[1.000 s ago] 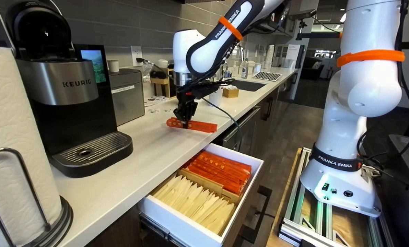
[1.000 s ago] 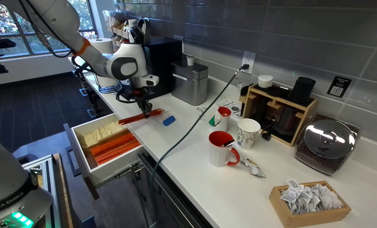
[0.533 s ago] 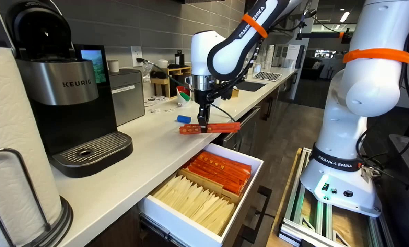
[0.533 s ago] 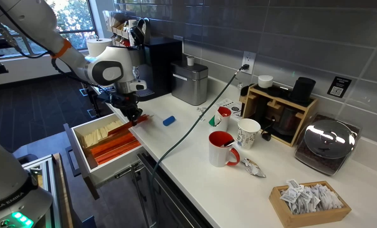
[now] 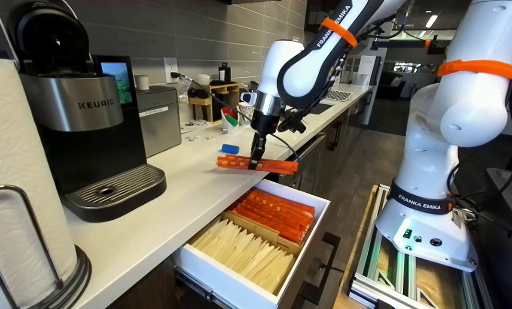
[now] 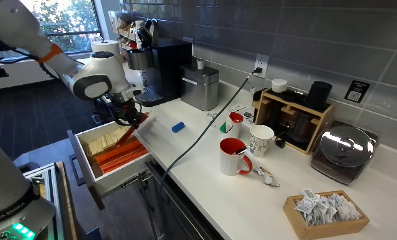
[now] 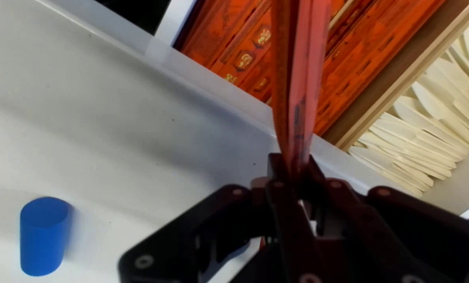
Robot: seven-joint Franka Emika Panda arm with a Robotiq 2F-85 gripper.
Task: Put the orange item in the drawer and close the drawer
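Note:
The orange item, a long narrow orange-red strip (image 5: 279, 166), is held crosswise near its middle by my gripper (image 5: 253, 164). In an exterior view the strip (image 6: 126, 136) slants over the counter edge, one end above the open drawer (image 6: 128, 173). In the wrist view the strip (image 7: 307, 78) stands out from between the fingertips (image 7: 295, 167), which are shut on it. The drawer (image 5: 226, 274) is pulled out, with packed orange-red items (image 5: 277, 214) in one compartment and pale beige pieces (image 5: 247, 253) in the other. Part of the strip is hidden by the fingers.
A small blue piece (image 5: 230, 149) lies on the counter behind the gripper. The coffee machine (image 5: 73, 103) and a steel box (image 5: 159, 120) stand along the wall. A cable (image 6: 198, 140) crosses the counter. Mugs (image 6: 231, 160) and a paper cup (image 6: 261, 141) stand farther along.
My gripper has carried the strip from over the counter toward the counter edge and drawer. The strip has turned, and the blue piece has come into view behind it. The drawer has not moved.

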